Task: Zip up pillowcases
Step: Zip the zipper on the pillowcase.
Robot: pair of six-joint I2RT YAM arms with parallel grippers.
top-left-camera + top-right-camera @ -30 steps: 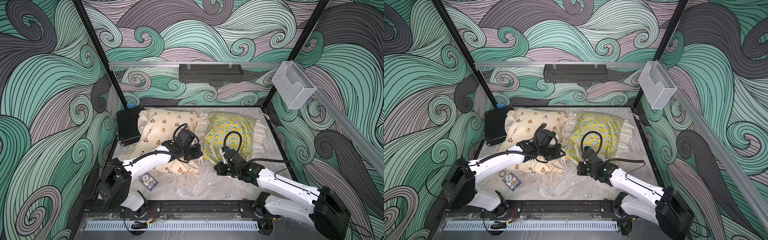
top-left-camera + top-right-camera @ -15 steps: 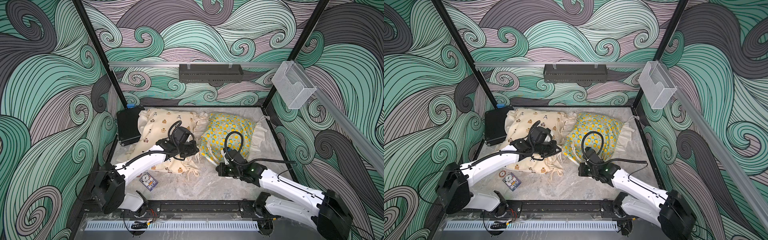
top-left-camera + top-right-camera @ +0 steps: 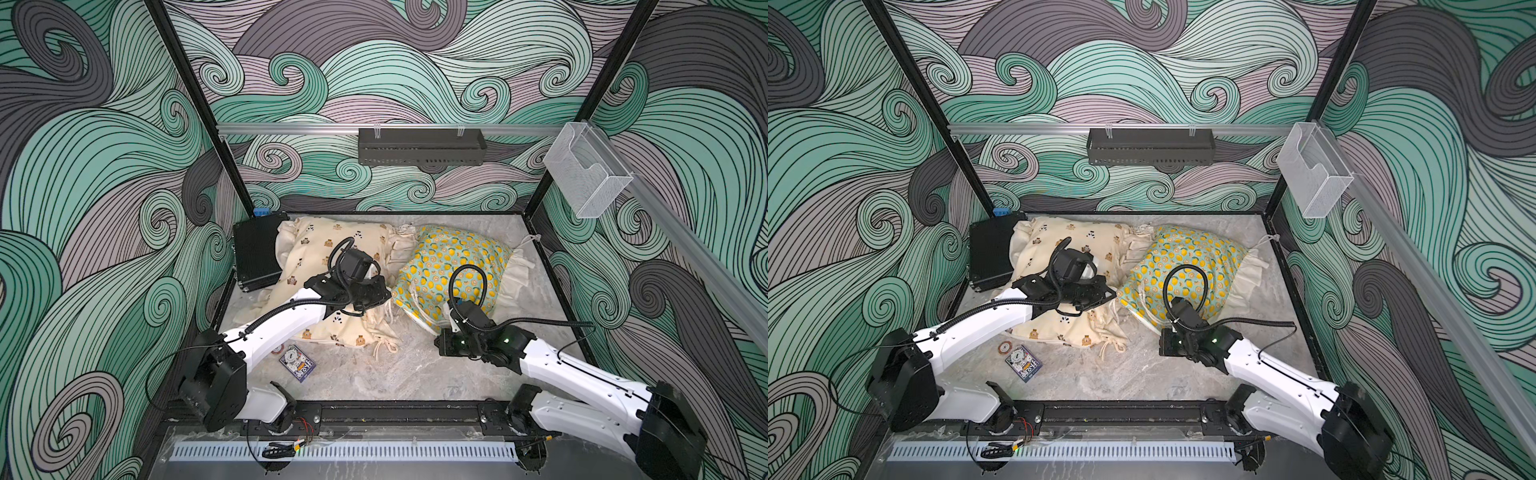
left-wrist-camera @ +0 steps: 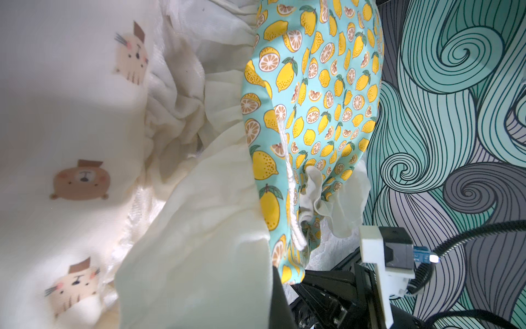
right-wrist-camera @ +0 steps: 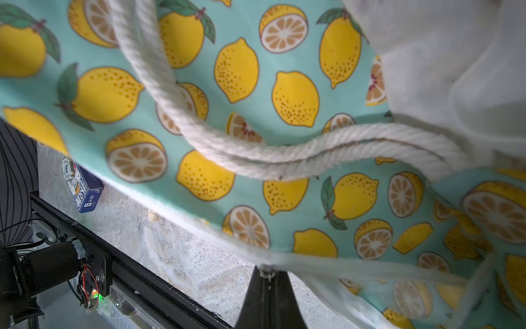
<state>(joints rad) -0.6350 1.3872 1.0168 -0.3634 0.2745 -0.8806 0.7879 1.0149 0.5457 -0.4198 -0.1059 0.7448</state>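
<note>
In both top views the bear-print pillowcase [image 3: 309,253] lay left of centre on the marbled table [image 3: 415,374], its left edge against a black box [image 3: 254,257]. The lemon-print pillowcase [image 3: 455,257] sat just right of it, and their cream ruffles touched in the middle.

The left gripper [image 3: 384,296] reached across the bear print to the gap between the two, and its jaws were closed. In the left wrist view one dark finger [image 4: 277,304] showed at the bottom edge with cream ruffle bunched against it — whether that fabric was actually pinched could not be told.

The right gripper [image 5: 267,277] sat at the lower edge of the lemon-print pillowcase. At the bottom centre of the right wrist view its jaws were closed tight on the hem, where a small metal piece showed at the tips. A twisted cream cord [image 5: 256,159] ran doubled across the lemon print above it.

A small card box [image 3: 297,360] lay on the table near the lower left, apart from both pillowcases.
</note>
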